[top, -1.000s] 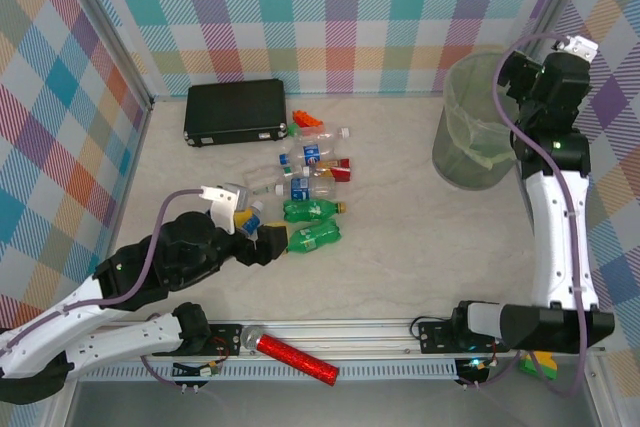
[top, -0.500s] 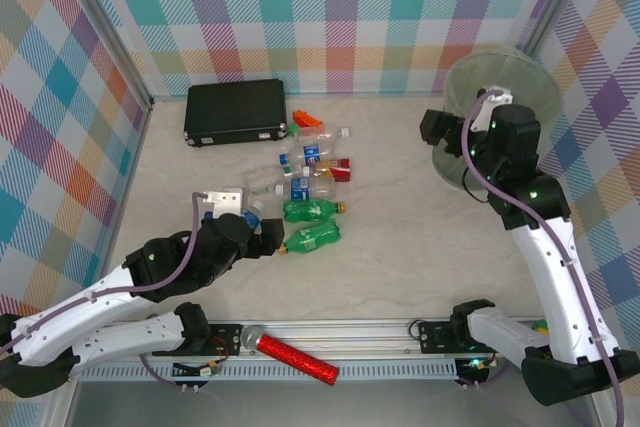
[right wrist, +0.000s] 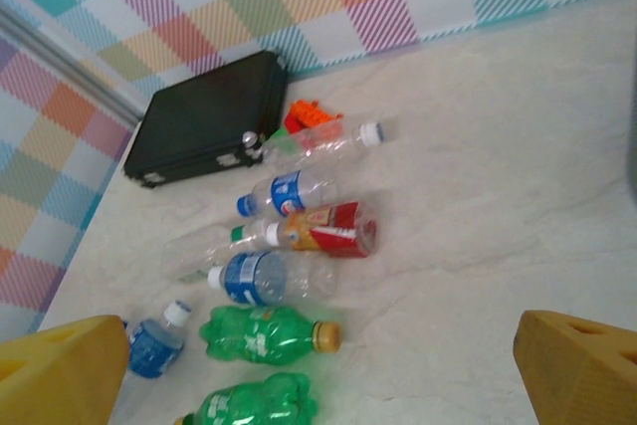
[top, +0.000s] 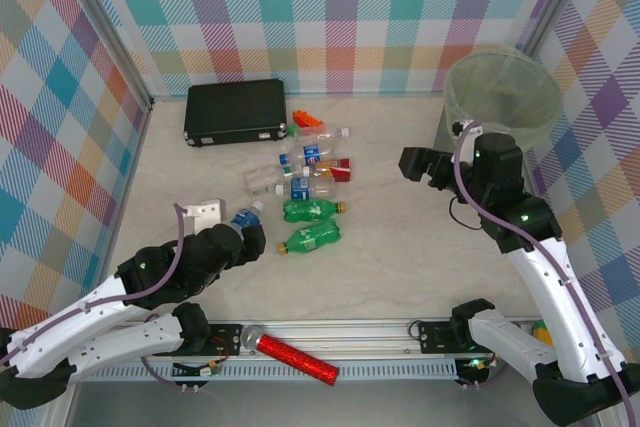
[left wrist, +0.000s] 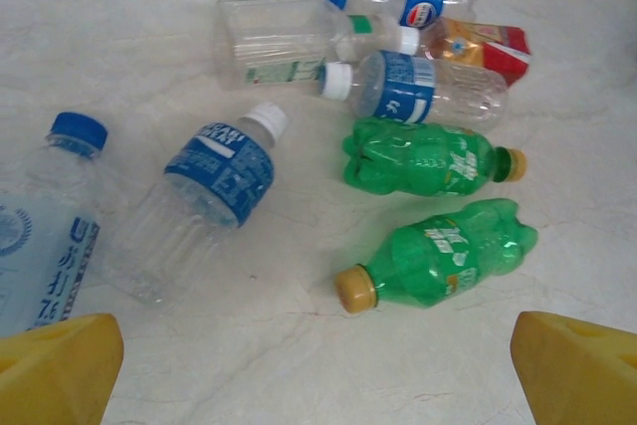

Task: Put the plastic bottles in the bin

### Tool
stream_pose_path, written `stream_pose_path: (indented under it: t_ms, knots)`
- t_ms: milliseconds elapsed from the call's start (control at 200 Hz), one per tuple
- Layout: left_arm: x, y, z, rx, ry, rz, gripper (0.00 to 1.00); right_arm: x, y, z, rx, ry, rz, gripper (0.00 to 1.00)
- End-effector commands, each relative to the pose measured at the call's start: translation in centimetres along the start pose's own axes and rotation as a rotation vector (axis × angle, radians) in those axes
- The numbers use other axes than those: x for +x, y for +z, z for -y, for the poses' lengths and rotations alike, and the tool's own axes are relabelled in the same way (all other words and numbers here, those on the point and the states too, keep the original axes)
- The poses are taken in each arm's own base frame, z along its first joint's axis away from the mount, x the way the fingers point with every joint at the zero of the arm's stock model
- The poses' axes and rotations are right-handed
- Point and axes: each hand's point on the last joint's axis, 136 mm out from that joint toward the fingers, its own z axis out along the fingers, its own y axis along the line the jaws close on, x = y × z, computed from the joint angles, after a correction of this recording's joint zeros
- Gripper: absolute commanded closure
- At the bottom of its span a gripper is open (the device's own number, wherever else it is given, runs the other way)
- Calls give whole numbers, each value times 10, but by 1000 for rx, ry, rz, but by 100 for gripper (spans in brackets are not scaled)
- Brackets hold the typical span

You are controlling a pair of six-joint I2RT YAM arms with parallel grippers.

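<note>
Lying clustered, the plastic bottles (top: pixel 312 236) sit apart from the bin (top: pixel 452 107).

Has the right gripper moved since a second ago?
Yes. The right gripper was over the bin. It has now swung out to the bin's left, open, toward the bottles.

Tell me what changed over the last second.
The right gripper swung away from above the bin, down and left toward the plastic bottles, jaws open and empty. The left gripper, also open, drew back slightly toward its base from the near end of the pile. Nothing was visibly taken hold of or let go. The bottles, black case and red glittery cylinder lie as before.
</note>
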Motion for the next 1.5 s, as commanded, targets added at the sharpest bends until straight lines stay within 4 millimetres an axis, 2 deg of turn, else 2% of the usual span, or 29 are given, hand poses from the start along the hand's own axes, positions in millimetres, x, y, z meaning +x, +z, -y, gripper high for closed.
stream_pose_path:
  t_ms: [0,145,295,550,750,875,960,1055,1255,1385,1495]
  knots:
    - [18,14,-11,-51,0,-69,0,14,1,-17,-92,12,-43,1]
    - [37,37,14,20,58,-162,1,28,12,-27,-143,1,-81,1]
    - [49,60,49,99,144,-236,0,41,22,-36,-177,-11,-133,1]
    - [75,102,97,184,373,-367,3,50,29,-45,-202,-9,-172,1]
    - [81,140,100,158,439,-434,4,50,23,-49,-221,7,-172,1]
    - [88,150,103,177,471,-479,4,52,20,-49,-223,11,-176,1]
    - [99,152,102,184,507,-533,4,53,23,-47,-220,16,-172,1]
    - [113,150,100,202,524,-598,10,55,28,-46,-218,25,-173,1]
    - [124,139,99,233,513,-632,15,62,42,-46,-223,46,-212,1]
    - [139,136,104,260,525,-670,23,61,43,-46,-219,44,-215,1]
    - [152,140,102,233,567,-700,23,62,43,-46,-219,44,-215,1]
